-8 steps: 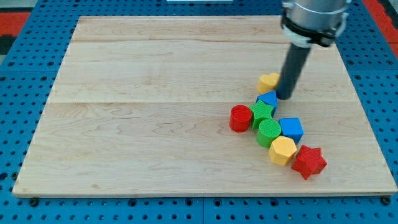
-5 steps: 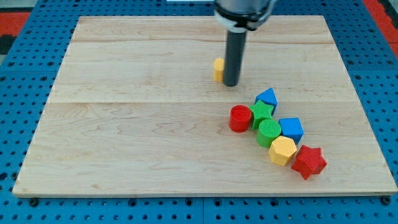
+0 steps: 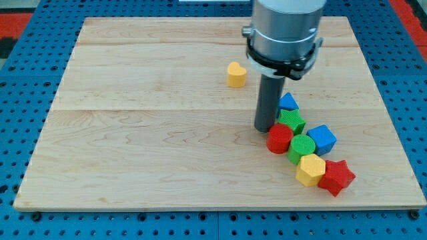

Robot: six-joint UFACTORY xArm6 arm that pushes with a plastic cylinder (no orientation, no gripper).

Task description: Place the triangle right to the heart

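The yellow heart (image 3: 235, 74) lies alone on the wooden board (image 3: 133, 133), above the centre. The blue triangle (image 3: 288, 102) sits at the top of a cluster at the view's right, partly hidden behind my rod. My tip (image 3: 264, 129) rests on the board just left of the cluster, touching the red cylinder (image 3: 279, 139) and next to the green star-like block (image 3: 291, 121). The tip is below and left of the triangle, and well below and right of the heart.
The cluster runs down to the right: green cylinder (image 3: 303, 147), blue cube (image 3: 321, 139), yellow hexagon (image 3: 310, 169), red star (image 3: 337, 176). A blue pegboard (image 3: 27, 133) surrounds the board.
The heart was pushed left from beside the cluster to mid-board. The rod then came back down to the cluster's left side and shoved the cluster blocks slightly right and down.
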